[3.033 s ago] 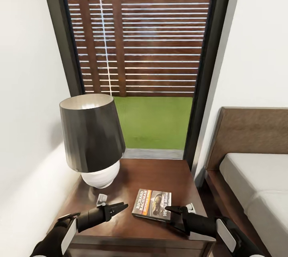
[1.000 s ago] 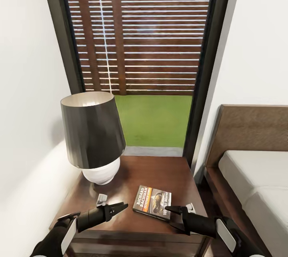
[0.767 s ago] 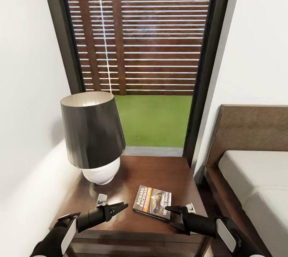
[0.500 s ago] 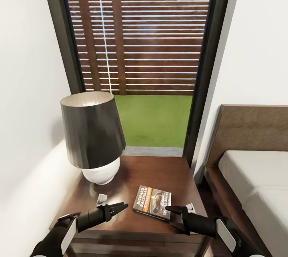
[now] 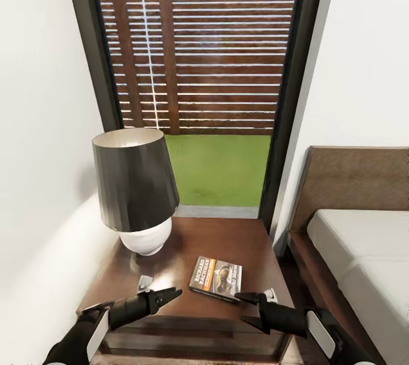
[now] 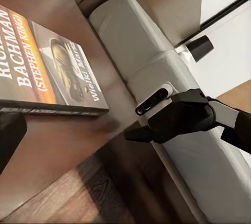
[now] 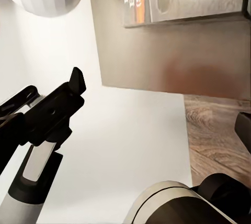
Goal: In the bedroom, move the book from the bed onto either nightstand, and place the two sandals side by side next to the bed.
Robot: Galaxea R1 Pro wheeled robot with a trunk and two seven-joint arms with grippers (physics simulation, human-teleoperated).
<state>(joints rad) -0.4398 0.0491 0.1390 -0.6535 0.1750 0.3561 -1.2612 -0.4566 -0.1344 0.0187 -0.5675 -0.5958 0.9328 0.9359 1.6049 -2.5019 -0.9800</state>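
Book [image 5: 216,278] lying flat on nightstand [image 5: 238,243] beside lamp [image 5: 136,189], bed [image 5: 363,251] just alongside; left gripper [image 5: 170,294] and right gripper [image 5: 245,306] empty, jaw spread not judged; book step deemed finished, sandals to be sought next

Black arms, apparently white-banded, pointed grippers [image 5: 170,294]

Dark brown glossy nightstand [image 5: 238,240], dark book [image 5: 216,278] with white lettering and an orange stripe, black lampshade [image 5: 134,183] on a white base, pale grey mattress [image 5: 363,251].
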